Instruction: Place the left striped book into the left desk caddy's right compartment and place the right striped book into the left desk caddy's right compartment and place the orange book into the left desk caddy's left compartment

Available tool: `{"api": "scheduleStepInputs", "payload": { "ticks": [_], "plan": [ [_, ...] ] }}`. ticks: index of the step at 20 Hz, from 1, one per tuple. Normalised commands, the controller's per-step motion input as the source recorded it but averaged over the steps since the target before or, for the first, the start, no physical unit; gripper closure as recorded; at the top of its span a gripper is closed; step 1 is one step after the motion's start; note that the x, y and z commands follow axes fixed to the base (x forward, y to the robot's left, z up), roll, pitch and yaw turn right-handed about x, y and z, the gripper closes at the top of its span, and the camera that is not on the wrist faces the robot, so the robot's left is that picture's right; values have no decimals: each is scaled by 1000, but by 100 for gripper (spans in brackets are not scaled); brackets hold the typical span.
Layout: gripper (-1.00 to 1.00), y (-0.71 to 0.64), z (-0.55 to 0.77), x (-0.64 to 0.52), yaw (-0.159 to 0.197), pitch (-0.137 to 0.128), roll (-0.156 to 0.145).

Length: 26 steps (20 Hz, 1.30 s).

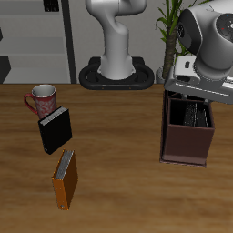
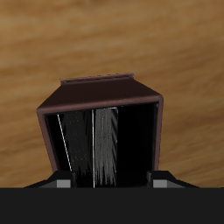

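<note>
gripper (image 2: pixel 105 182) hovers above the left desk caddy (image 1: pixel 187 144), its opening unclear; the orange book (image 1: pixel 65 178) lies near the surface's (image 1: pixel 127 173) front edge.

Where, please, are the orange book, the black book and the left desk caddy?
orange book (image 1: pixel 65 179): exterior view, cover's middle.
black book (image 1: pixel 55 131): exterior view, cover's middle.
left desk caddy (image 1: pixel 187 146): exterior view, front wall.

White, rounded arm segments (image 1: pixel 207 38) on a dark base plate (image 1: pixel 116 78)
</note>
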Motion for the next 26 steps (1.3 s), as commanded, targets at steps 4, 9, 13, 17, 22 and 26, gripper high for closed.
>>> {"api": "scheduleStepInputs", "payload": {
  "ticks": [4, 9, 13, 17, 22, 26],
  "plan": [
    [-100, -7, 110, 19, -10, -11, -7],
    [-100, -102, 261, -43, 20, -51, -10],
    [-100, -209, 413, -100, 31, -92, -26],
    [-100, -311, 233, -63, 113, -114, -43],
    [-100, -429, 63, 6, 71, -96, -30],
    [-100, -547, 114, -43, 71, -117, -51]
  ]
}}
